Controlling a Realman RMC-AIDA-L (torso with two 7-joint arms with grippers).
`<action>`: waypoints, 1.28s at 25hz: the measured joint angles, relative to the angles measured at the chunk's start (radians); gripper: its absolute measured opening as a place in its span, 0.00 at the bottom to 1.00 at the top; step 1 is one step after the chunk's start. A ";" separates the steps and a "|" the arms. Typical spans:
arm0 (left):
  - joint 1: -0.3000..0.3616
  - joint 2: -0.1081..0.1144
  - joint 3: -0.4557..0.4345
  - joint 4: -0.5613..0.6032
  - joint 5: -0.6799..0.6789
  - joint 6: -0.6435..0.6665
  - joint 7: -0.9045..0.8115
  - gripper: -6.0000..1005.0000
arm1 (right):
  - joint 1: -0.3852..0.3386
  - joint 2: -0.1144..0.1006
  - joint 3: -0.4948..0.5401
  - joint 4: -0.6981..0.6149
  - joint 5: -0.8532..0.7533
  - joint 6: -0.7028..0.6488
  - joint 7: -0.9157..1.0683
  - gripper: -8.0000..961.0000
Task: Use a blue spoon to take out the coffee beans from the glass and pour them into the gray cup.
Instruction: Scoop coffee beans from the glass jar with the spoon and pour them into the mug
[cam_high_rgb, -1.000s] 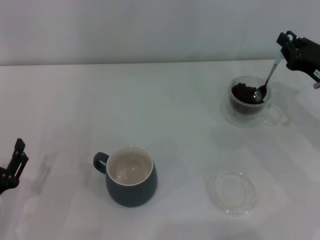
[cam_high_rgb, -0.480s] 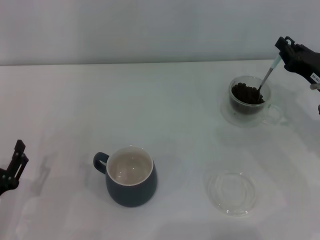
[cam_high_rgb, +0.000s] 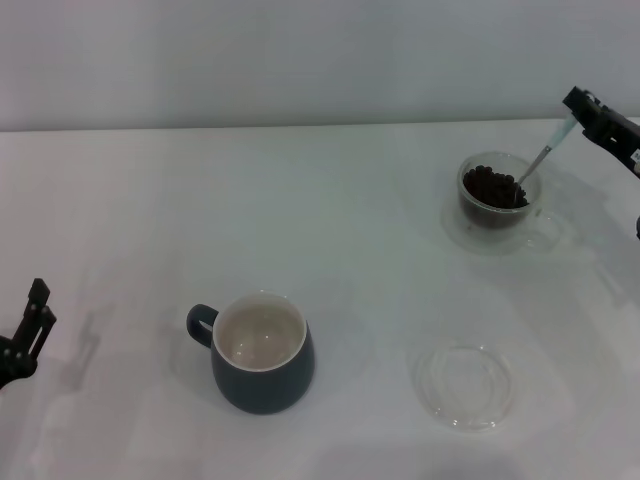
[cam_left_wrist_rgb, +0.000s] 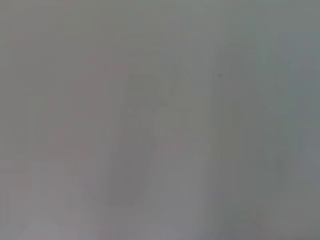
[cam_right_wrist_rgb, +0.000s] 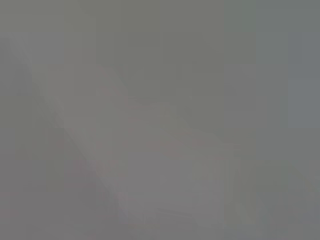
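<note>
In the head view the glass (cam_high_rgb: 497, 203) stands at the far right, filled with dark coffee beans (cam_high_rgb: 492, 185). The blue spoon (cam_high_rgb: 547, 152) slants down into the beans, its bowl buried among them. My right gripper (cam_high_rgb: 581, 112) is shut on the spoon's pale handle, above and to the right of the glass. The gray cup (cam_high_rgb: 262, 352) sits at the front centre, handle to its left, its cream inside bare. My left gripper (cam_high_rgb: 28, 335) stays parked at the left edge. Both wrist views show only blank grey.
A flat clear glass dish (cam_high_rgb: 464, 384) lies on the white table (cam_high_rgb: 330, 230) in front of the glass, to the right of the gray cup.
My right gripper has drawn back to the right and slightly down. The spoon now leans flatter, and its bowl, visible a second ago, is sunk in the beans.
</note>
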 joint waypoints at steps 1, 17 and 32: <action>-0.001 0.000 0.000 0.000 0.000 0.000 0.000 0.77 | 0.000 0.000 0.000 0.004 0.009 0.004 0.017 0.21; -0.007 0.001 -0.007 -0.014 -0.004 0.002 0.004 0.77 | -0.002 0.000 -0.006 0.035 0.119 0.027 0.207 0.22; -0.012 0.002 -0.008 -0.028 -0.006 0.003 0.002 0.77 | -0.007 0.000 0.001 0.056 0.156 0.065 0.300 0.23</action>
